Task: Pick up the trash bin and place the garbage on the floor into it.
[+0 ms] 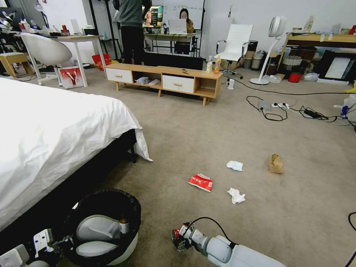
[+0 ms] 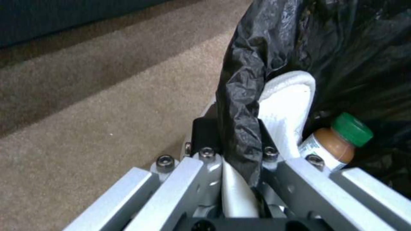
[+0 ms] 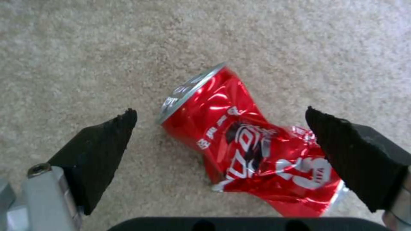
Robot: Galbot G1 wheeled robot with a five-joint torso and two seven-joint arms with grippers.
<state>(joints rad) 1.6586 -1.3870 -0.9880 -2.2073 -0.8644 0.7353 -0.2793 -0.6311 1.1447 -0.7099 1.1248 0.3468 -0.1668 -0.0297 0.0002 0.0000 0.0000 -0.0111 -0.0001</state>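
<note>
The trash bin (image 1: 128, 244), white with a black bag over its rim, hangs at the lower left beside the bed. My left gripper (image 2: 233, 131) is shut on the trash bin's rim (image 2: 240, 96). Inside lie a green-capped bottle (image 2: 338, 141) and a white padded item (image 2: 287, 106). My right gripper (image 3: 220, 111) is open low over the floor (image 1: 222, 141), its black pads (image 3: 102, 147) on either side of a crushed red can (image 3: 240, 141). Farther out on the carpet lie a red-white carton (image 1: 200, 182), two tissues (image 1: 234, 165) (image 1: 236, 195) and a brown paper box (image 1: 276, 163).
A bed with a white sheet (image 1: 48, 141) fills the left side, close to the bin. A low wooden TV bench (image 1: 163, 78) stands across the room. Cables and a power strip (image 1: 296, 109) trail over the carpet at the right, near a fan stand (image 1: 267, 48).
</note>
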